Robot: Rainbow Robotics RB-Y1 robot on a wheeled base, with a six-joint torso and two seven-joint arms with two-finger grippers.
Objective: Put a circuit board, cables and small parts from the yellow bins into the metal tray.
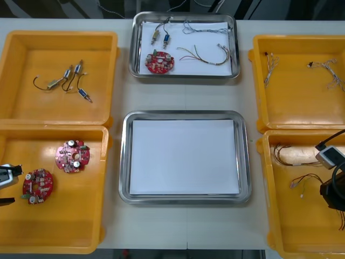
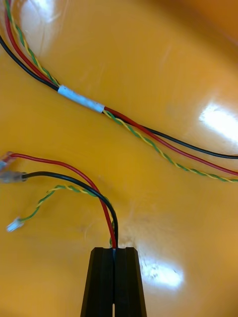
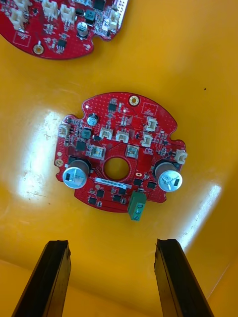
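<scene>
right gripper [image 2: 114, 252] clamped on red, black and yellow-green cable [image 2: 94, 193] in near right yellow plastic bin [image 1: 280, 226], likely for lifting | left gripper [image 3: 111, 245] spread, lined up short of round red circuit board [image 3: 119, 156] | white-lined metal tray [image 1: 125, 162] between bins, bare

Light table [image 1: 186, 94], with dark floor [image 1: 64, 8] beyond its far edge.
</scene>
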